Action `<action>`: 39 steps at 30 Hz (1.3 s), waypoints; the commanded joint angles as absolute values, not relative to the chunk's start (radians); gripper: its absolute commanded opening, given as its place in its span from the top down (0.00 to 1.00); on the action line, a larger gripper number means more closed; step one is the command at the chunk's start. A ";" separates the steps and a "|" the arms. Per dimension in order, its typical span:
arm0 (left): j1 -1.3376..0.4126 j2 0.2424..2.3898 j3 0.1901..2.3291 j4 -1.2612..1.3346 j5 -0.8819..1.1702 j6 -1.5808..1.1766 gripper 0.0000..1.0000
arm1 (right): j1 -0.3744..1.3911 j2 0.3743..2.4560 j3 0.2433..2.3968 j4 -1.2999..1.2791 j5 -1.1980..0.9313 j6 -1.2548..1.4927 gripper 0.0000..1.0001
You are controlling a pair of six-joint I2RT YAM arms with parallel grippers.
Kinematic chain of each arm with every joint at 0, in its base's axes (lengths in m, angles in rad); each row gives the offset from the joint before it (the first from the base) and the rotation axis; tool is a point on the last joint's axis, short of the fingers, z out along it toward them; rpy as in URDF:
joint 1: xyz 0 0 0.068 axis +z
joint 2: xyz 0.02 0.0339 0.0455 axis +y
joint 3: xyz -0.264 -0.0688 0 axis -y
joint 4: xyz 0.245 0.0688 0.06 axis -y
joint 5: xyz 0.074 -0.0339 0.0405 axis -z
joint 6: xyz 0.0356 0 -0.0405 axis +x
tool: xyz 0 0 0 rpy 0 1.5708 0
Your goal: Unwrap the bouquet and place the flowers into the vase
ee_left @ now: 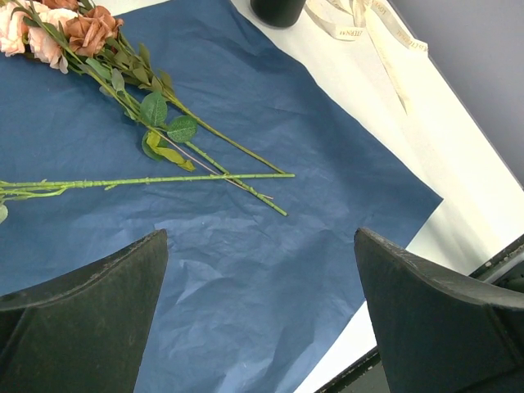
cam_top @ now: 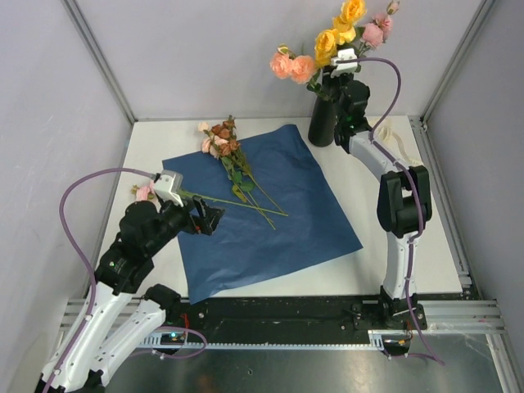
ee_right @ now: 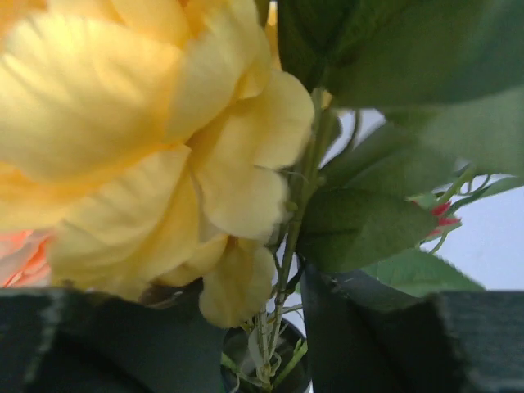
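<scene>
1. Table (cam_top: 164, 139): white. Its near edge is mostly in plain view between the arms.
2. Blue paper (cam_top: 278, 205): lies flat and creased, open at mid-table. Its near-left part is covered by the left arm, and the left wrist view cuts it off on several sides. No print on it.
3. Flowers, loose group (cam_top: 233, 160): pink and brownish heads at the paper's far-left edge, stems crossing on the sheet. One long stem runs left, and its pink head is half hidden behind the left wrist.
4. Flowers, standing group (cam_top: 336, 37): yellow, peach and pink heads rise from the vase. The right wrist view is nearly filled by one blurred yellow bloom (ee_right: 139, 139) and leaves.
5. Vase (cam_top: 322, 123): black, upright, at the paper's far corner. Its top is masked by the right arm.
6. Left gripper (cam_top: 209, 219): jaws spread wide, holding nothing, above the paper's left part.
7. Right gripper (cam_top: 334, 86): just over the vase mouth, jaws narrowly parted, thin stems loose in the gap.
8. Ribbon (cam_top: 401, 143): cream, loose on the table right of the vase. It carries small print, too small to read.
</scene>
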State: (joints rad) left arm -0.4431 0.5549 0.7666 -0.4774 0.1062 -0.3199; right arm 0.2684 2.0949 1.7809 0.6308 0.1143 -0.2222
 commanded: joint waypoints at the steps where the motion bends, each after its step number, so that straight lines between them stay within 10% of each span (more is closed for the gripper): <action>1: -0.446 0.554 0.773 -0.464 0.082 -0.293 0.00 | 0.270 2.043 1.762 0.661 0.160 -0.178 0.52; 17: -0.447 0.552 0.778 -0.470 0.064 -0.290 0.00 | 0.270 1.632 1.358 0.356 0.007 0.084 0.15; 39: -0.427 0.660 0.760 -0.520 -0.202 -0.603 0.02 | 0.565 1.613 1.140 0.025 -0.350 0.193 0.41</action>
